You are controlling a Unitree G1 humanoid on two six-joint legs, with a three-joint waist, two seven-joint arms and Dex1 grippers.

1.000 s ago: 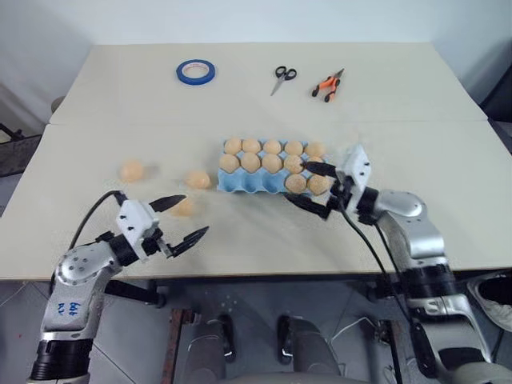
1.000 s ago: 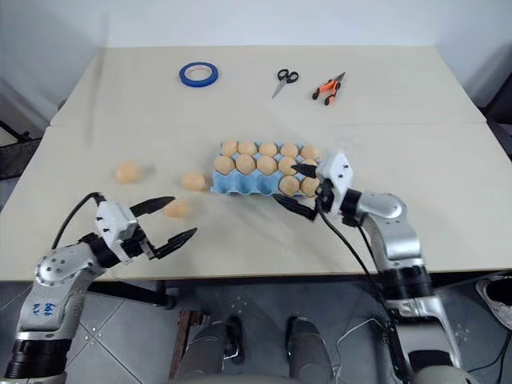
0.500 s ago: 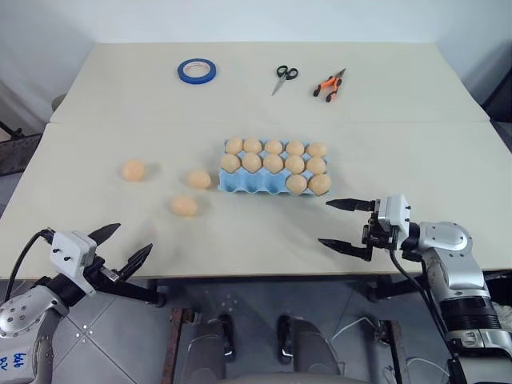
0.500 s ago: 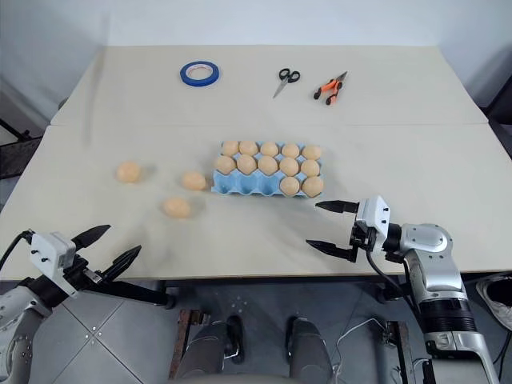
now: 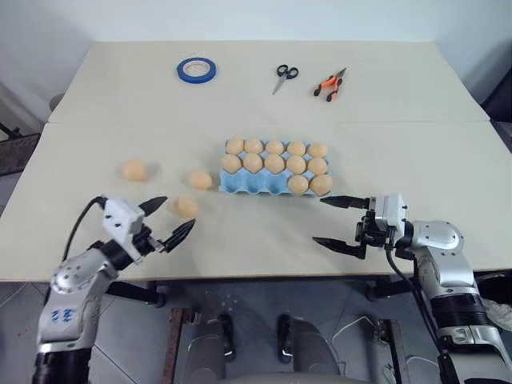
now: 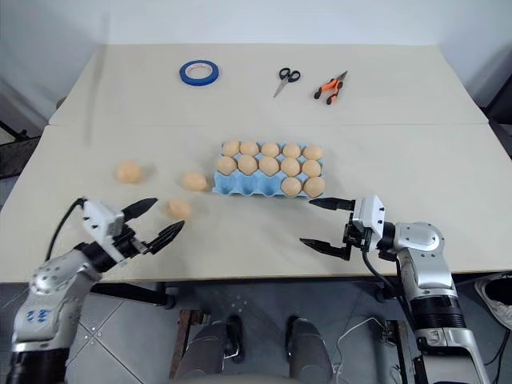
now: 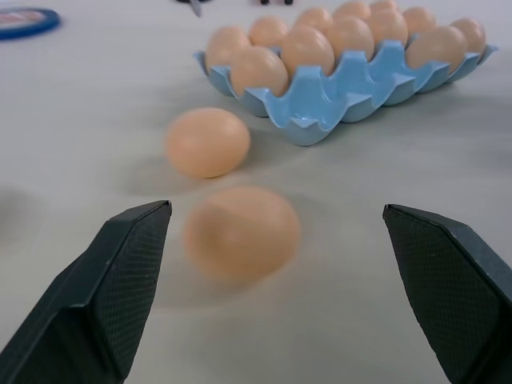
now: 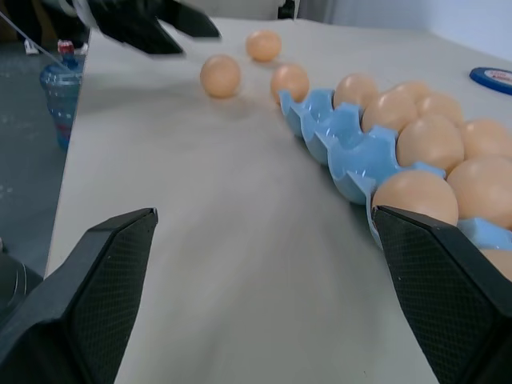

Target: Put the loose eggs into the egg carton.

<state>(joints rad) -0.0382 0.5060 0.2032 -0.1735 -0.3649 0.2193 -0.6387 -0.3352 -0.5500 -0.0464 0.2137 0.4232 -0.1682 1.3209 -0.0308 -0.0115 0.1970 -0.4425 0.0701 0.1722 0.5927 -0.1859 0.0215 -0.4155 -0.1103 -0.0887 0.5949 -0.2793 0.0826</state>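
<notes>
The light blue egg carton sits mid-table with several eggs in it; the left cups of its near row are empty. Three loose eggs lie to its left: one far left, one beside the carton, one nearer me. My left gripper is open just short of that nearest egg, which lies ahead between the fingers, untouched. My right gripper is open and empty, in front of the carton's right end and pointing left.
At the table's far side lie a blue tape roll, scissors and orange-handled pliers. Both grippers hover near the table's front edge. A seam crosses the table behind the carton.
The right gripper drew back from the carton's right end toward the front edge. The left gripper dropped back toward the table edge, then returned to the nearest egg.
</notes>
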